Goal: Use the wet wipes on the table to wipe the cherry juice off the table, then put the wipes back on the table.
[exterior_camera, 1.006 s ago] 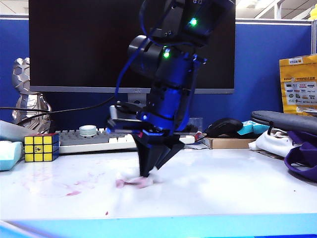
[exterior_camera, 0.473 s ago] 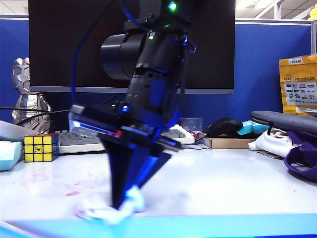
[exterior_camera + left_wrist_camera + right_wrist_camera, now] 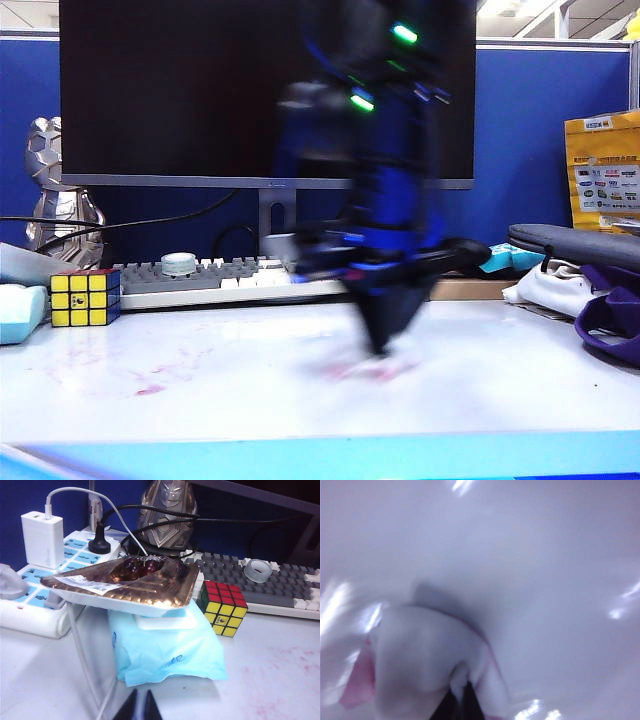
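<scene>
Crumpled, soft white wet wipes [image 3: 427, 665], pink-stained at one edge, sit pinched in the closed right pincer [image 3: 461, 700], pressed to the glossy white bench [image 3: 535, 555]. Thin reddish cherry juice [image 3: 150, 388] smears lie well aside. The left pincer [image 3: 139, 706] hangs closed, empty.

The right arm [image 3: 385, 190] is smeared by motion in the exterior view, so its right pincer [image 3: 380, 345] and the wet wipes [image 3: 370, 368] beneath it show only as a vague pink-white patch. The left pincer [image 3: 139, 706] is cut off by the picture's edge, only its dark tips showing
</scene>
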